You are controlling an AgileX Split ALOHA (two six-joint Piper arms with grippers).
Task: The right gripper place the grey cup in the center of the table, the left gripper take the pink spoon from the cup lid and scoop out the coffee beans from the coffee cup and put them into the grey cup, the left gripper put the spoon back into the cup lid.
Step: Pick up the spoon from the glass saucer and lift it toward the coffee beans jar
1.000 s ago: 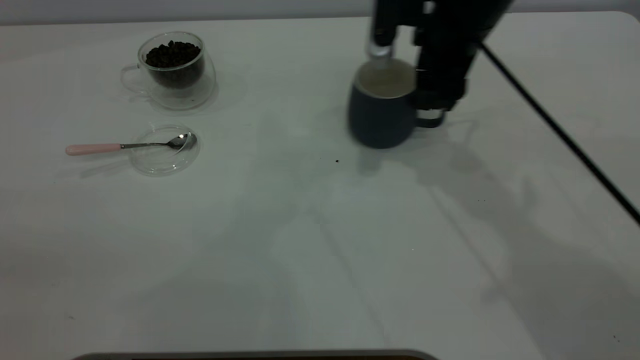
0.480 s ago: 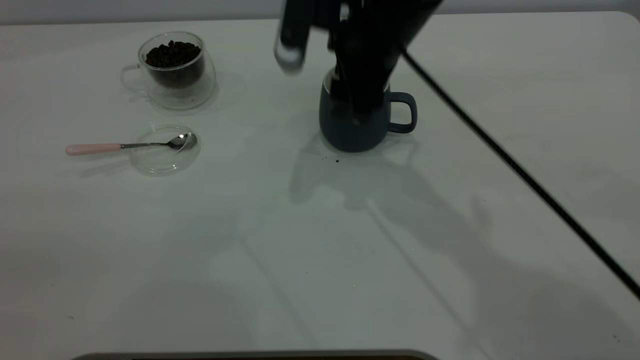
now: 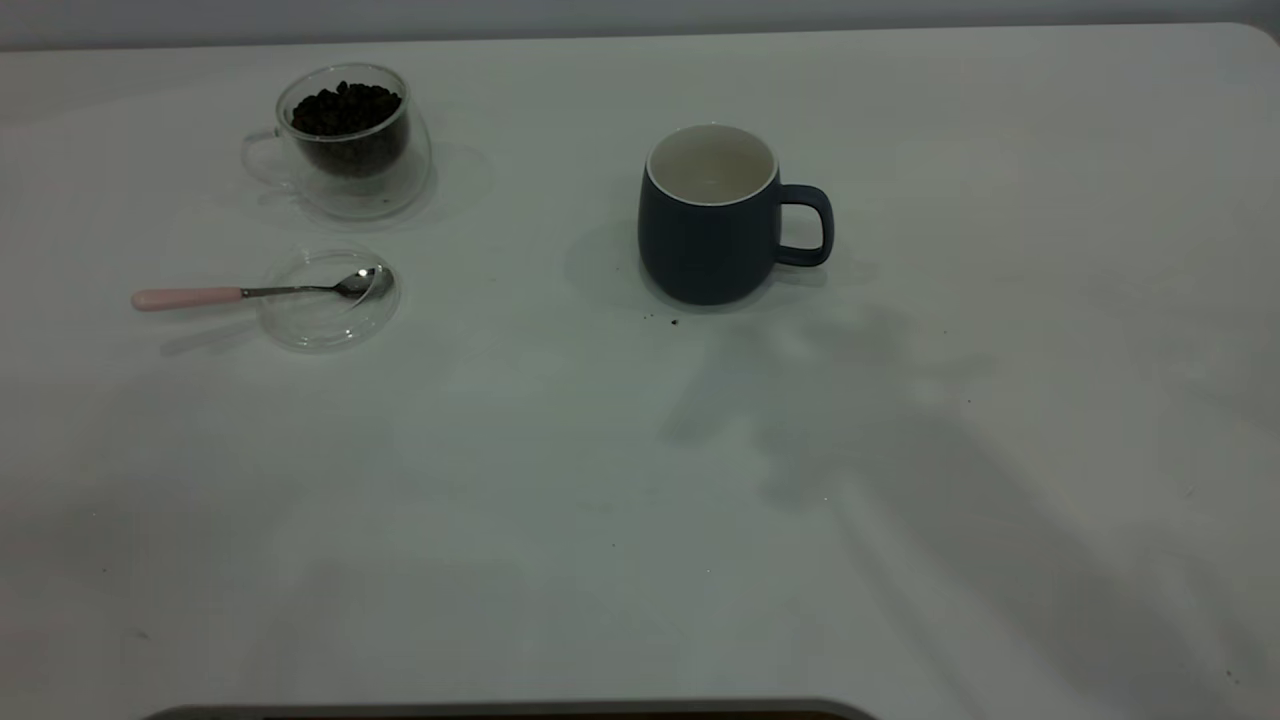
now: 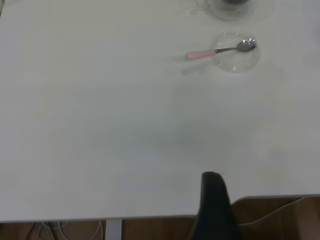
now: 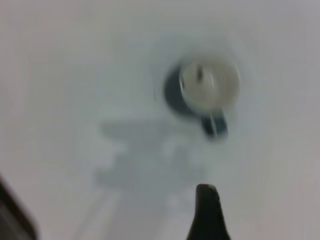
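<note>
The grey cup [image 3: 712, 220] stands upright and empty on the table [image 3: 640, 500], a little right of and behind the middle, handle to the right. The coffee cup [image 3: 345, 140] with coffee beans [image 3: 346, 108] stands at the back left. In front of it lies the cup lid [image 3: 325, 315] with the pink spoon [image 3: 200, 297], bowl in the lid, handle pointing left. No gripper shows in the exterior view. My left gripper [image 4: 212, 176] is over the table's edge, far from the spoon [image 4: 202, 53] and lid [image 4: 235, 60]. My right gripper [image 5: 206, 189] is high above the grey cup [image 5: 207, 85], apart from it.
A few dark specks [image 3: 673, 322] lie just in front of the grey cup. The arm's shadow [image 3: 850, 420] falls on the table to the front right. A dark strip [image 3: 500, 712] runs along the front edge. Brown floor and a cable [image 4: 270, 215] show beyond the table edge.
My right gripper carried the grey cup leftward, set it down, let go and rose out of the exterior view. The cup now stands free. Spoon, lid and coffee cup have not moved.
</note>
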